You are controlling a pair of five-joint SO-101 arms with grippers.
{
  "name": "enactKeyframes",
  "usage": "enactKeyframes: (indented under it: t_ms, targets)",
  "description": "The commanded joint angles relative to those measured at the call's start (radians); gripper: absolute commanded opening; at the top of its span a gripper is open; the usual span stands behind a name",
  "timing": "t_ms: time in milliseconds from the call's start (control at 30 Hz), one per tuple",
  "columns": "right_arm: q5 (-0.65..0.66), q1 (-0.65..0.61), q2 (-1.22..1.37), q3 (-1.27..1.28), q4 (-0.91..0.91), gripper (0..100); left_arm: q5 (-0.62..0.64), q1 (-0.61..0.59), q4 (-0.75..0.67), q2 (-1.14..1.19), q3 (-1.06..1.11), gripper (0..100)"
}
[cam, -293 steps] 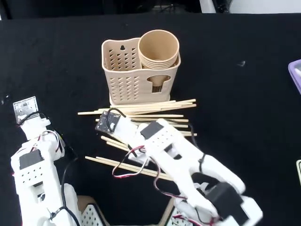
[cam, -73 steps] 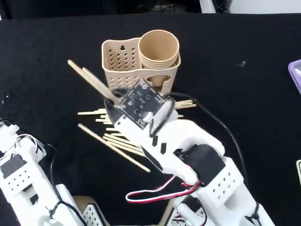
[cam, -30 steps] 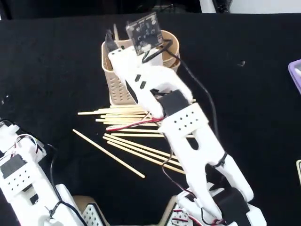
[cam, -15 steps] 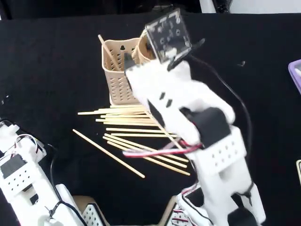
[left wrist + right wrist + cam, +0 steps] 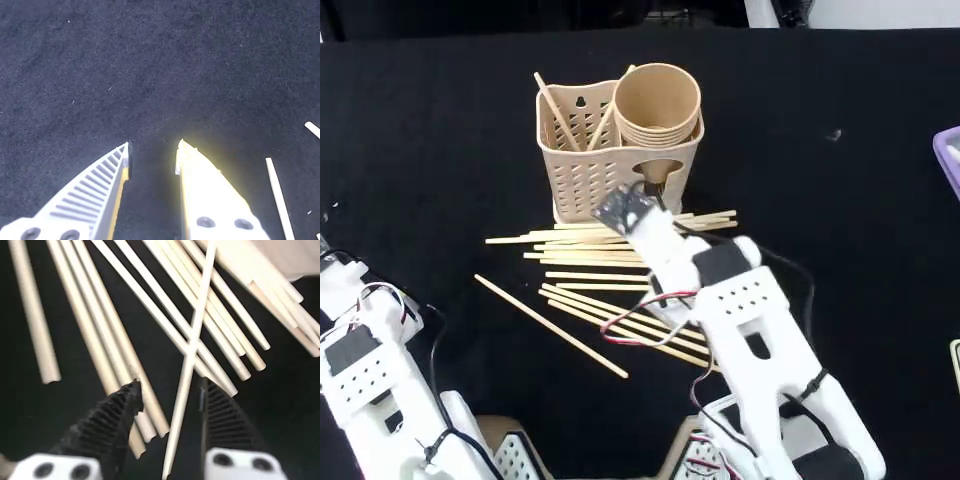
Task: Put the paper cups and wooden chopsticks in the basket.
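Note:
The beige perforated basket stands at the back middle of the black table. A stack of paper cups sits in its right compartment, and two wooden chopsticks lean in its left one. Several more chopsticks lie scattered in front of the basket, and one lone chopstick lies slanted at the left. My right arm hangs over this pile. Its gripper is open just above the sticks, with one crossing chopstick running between the fingers. My left gripper is open over bare cloth at the near left.
A purple object pokes in at the right edge. The left arm's body stands at the near left corner. Two chopstick ends lie beside the left gripper. Black cloth covers the table all around the basket.
The right arm was up over the basket; it has come back down over the pile. Two chopsticks now stand in the left compartment. The left arm has shifted slightly left.

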Motion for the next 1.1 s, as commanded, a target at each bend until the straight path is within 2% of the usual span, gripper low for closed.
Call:
enactKeyframes:
  t_ms: [0, 100, 400, 600, 733, 867, 1067]
  targets:
    - [0.081, 0.029, 0.007, 0.114, -0.158, 23.4, 0.006, 0.013, 0.005, -0.017, -0.039, 16]
    - [0.118, 0.034, 0.007, 0.157, -0.190, 27.6, 0.006, 0.013, 0.005, -0.017, -0.039, 16]
    - [0.226, 0.035, 0.008, 0.288, -0.374, 19.0, 0.006, 0.013, 0.005, -0.017, -0.038, 16]
    - [0.245, 0.035, 0.008, 0.317, -0.371, 17.0, 0.006, 0.013, 0.005, -0.017, -0.038, 16]
    - [0.241, 0.035, 0.001, 0.295, -0.371, 0.8, 0.006, 0.013, 0.005, -0.017, -0.038, 16]
    - [0.241, 0.034, 0.001, 0.263, -0.341, 0.9, 0.006, 0.013, 0.005, -0.017, -0.038, 16]
    - [0.241, 0.029, -0.001, 0.174, -0.189, 1.1, 0.006, 0.013, 0.005, -0.017, -0.038, 16]
